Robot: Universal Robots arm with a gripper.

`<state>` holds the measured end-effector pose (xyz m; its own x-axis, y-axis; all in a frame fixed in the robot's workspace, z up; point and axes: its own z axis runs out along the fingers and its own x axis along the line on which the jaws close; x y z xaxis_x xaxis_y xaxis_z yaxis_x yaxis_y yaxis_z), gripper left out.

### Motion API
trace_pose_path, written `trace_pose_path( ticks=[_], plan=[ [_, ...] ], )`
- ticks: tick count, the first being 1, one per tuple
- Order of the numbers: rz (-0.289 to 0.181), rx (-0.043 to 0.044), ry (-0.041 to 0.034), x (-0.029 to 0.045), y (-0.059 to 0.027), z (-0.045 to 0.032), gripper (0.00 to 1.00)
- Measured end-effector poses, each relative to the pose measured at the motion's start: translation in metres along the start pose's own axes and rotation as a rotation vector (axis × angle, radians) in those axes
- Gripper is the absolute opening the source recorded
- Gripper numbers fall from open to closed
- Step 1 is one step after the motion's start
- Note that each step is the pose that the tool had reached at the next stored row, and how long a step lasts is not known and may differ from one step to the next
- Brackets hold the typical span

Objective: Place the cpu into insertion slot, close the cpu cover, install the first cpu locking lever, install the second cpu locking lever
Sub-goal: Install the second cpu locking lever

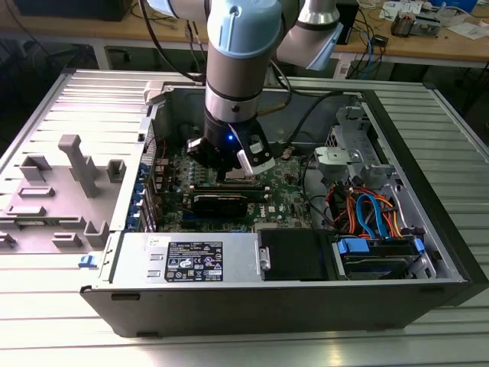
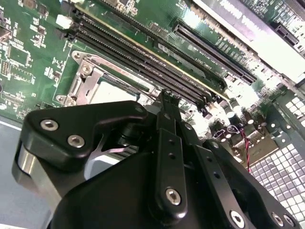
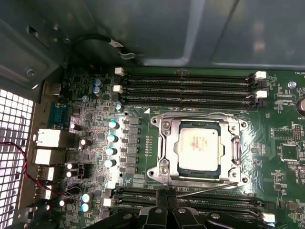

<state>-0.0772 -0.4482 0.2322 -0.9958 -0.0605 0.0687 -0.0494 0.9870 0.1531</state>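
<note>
Inside the open computer case (image 1: 428, 252), which lies on its side on the desk (image 1: 252, 344), I have the gripper (image 1: 229, 170) low over the green circuit board (image 3: 286, 124). In the first wrist view the cpu (image 3: 199, 145) already sits in the insertion slot (image 3: 164, 125), and the cpu cover (image 3: 234, 148) lies flat around it, its square window showing the dull silver top. So I judge that the first two steps are done and that the locking levers are now in hand.

A thin wire lever (image 3: 209, 189) runs along the side of the socket nearest the gripper, and its free end looks slightly lifted, though I cannot tell surely if it is hooked. In both wrist views the fingertips (image 2: 167, 98) stand together with almost no gap and hold nothing; in the first wrist view the gripper's tip (image 3: 164, 194) is just beside this lever. I think the next move calls for a small, exact push: the wire is thin, and the long memory slots (image 3: 188, 88) lie close on both sides of the socket, so there is little room for a slip.

As for what the case holds: the board, a long black card (image 1: 221, 200), a black power unit (image 1: 294, 254) near the front, and a bundle of orange and blue cables (image 1: 367, 210) toward the exterior view's right.
</note>
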Motion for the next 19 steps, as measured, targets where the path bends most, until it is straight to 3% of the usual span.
trace_pose_path(
  ticks=[5,10,12,16,17,18,19],
  plan=[
    [-0.002,-0.0186,-0.0009,0.0048,-0.0022,0.0045,0.11],
    [-0.003,-0.0348,-0.0016,0.0046,-0.0035,0.0111,0.11],
    [-0.005,-0.0498,-0.0022,0.0048,-0.004,0.0144,0.11],
    [-0.01,-0.0624,-0.0021,0.0046,-0.0047,0.0188,0.11],
    [-0.011,-0.071,-0.0026,0.0053,-0.005,0.0194,0.11],
    [-0.014,-0.0851,-0.0029,0.0062,-0.0055,0.0198,0.11],
    [-0.017,-0.0892,-0.0028,0.0065,-0.0083,0.0196,0.11]
  ],
)
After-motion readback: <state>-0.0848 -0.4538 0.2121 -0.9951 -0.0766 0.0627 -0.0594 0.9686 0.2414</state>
